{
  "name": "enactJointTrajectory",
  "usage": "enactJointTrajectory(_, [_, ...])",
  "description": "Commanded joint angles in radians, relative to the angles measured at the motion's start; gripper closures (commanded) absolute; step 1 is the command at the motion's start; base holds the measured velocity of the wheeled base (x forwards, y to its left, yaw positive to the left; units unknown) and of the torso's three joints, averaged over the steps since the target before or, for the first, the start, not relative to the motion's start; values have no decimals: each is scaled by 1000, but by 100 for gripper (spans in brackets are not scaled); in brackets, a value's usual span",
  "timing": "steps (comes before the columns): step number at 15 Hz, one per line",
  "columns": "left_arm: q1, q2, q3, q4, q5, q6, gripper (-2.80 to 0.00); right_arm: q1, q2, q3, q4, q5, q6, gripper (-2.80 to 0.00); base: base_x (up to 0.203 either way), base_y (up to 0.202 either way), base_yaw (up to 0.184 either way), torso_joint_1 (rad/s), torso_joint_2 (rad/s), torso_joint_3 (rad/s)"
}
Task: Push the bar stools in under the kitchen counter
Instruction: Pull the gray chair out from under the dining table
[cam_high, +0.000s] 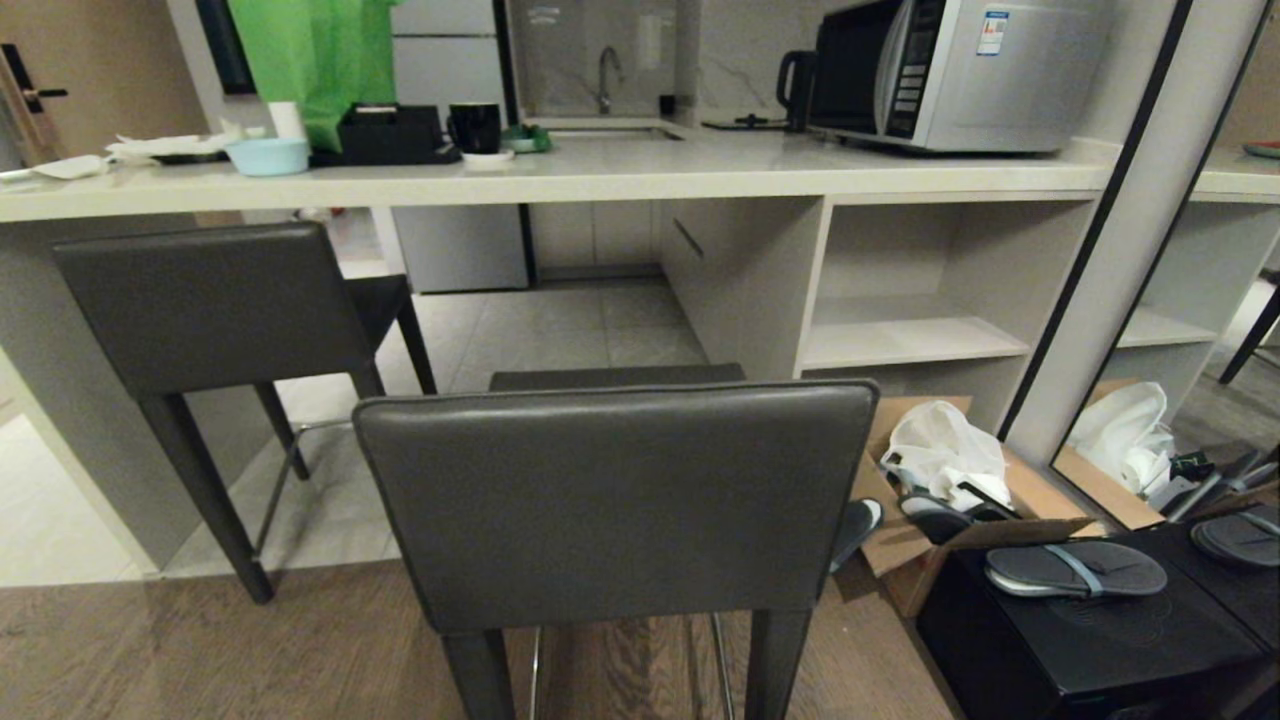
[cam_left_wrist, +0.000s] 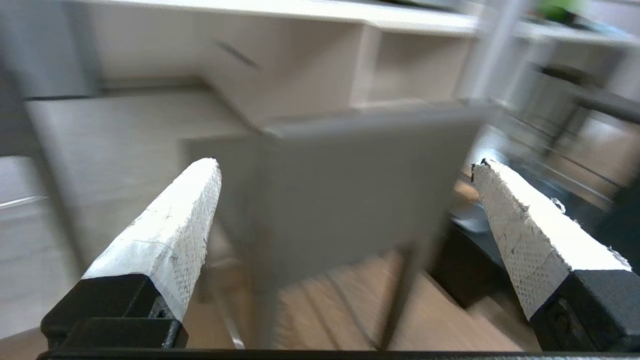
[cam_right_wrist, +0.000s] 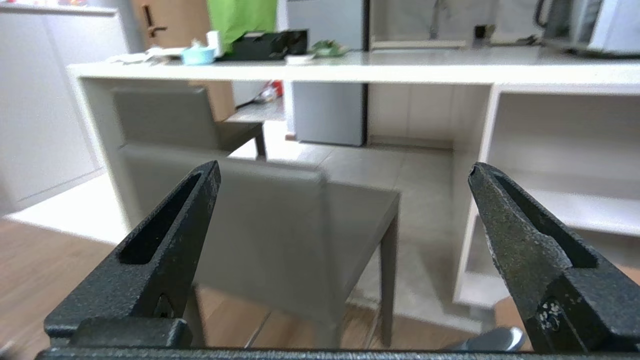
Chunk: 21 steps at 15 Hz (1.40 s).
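Note:
Two dark grey bar stools stand before the kitchen counter (cam_high: 600, 172). The near stool (cam_high: 615, 500) stands out on the wood floor with its backrest towards me and its seat short of the worktop. The other stool (cam_high: 210, 305), at the left, has its seat partly under the counter edge. Neither gripper shows in the head view. In the left wrist view my left gripper (cam_left_wrist: 345, 170) is open, its white fingers wide apart, facing the near stool's backrest (cam_left_wrist: 350, 200) without touching it. My right gripper (cam_right_wrist: 345, 172) is open too, behind that stool (cam_right_wrist: 260, 225), with the left stool (cam_right_wrist: 165, 117) beyond.
A cardboard box (cam_high: 1040, 490) with a white bag and slippers sits on the floor right of the near stool. Beside it is a black box (cam_high: 1090, 640) bearing a slipper, then a mirrored pillar (cam_high: 1100, 280). A microwave (cam_high: 950, 70), cup and bowl stand on the worktop.

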Motion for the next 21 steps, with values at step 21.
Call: enactJointTrajectory(21, [1, -427, 550, 59, 460, 284, -280, 79, -444, 508, 273, -518, -283, -280, 0, 0, 0, 0, 0, 0])
